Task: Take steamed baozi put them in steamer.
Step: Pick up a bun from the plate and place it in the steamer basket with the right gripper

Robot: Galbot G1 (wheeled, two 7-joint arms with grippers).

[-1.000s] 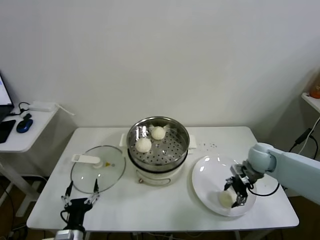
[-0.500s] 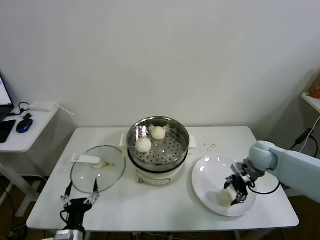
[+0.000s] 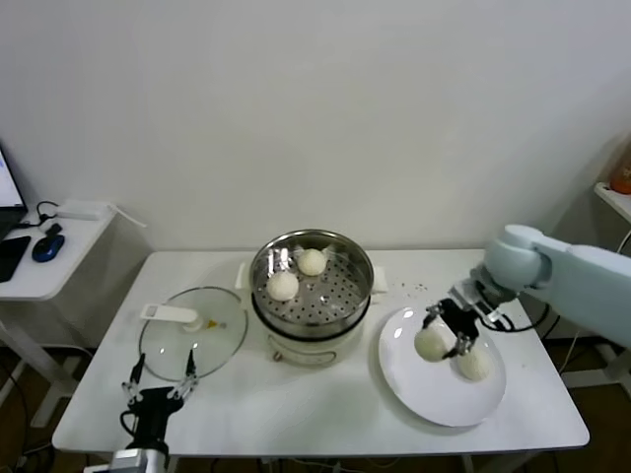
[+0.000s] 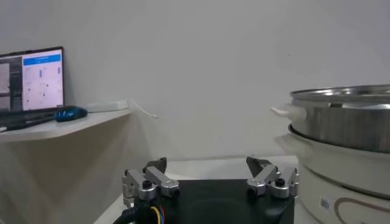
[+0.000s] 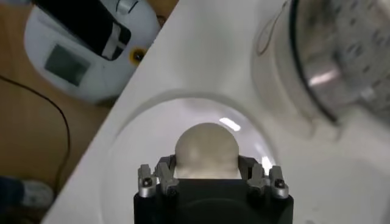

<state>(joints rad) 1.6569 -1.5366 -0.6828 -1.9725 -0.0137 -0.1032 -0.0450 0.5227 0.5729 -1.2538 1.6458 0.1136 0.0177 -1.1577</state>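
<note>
Two steamed baozi [image 3: 312,261] [image 3: 283,286] lie in the shiny steamer [image 3: 340,296] on its cream pot base at the table's middle. My right gripper [image 3: 441,335] is shut on a third white baozi [image 3: 430,345], which hangs a little above the left part of the white plate [image 3: 434,394]. In the right wrist view this baozi [image 5: 206,149] sits between the fingers [image 5: 163,167], over the plate [image 5: 131,176], with the steamer [image 5: 347,55] farther off. Another baozi [image 3: 474,364] rests on the plate beside the gripper. My left gripper [image 3: 158,379] [image 4: 207,167] waits open at the table's front left.
A glass lid [image 3: 192,330] with a white handle lies flat to the left of the steamer, just beyond the left gripper. A side table [image 3: 39,266] with a mouse stands at the far left. A shelf [image 3: 616,197] and cables are at the right.
My right gripper has risen from the plate with a baozi in it and moved left toward the steamer. A second baozi now shows on the plate. The left arm is still.
</note>
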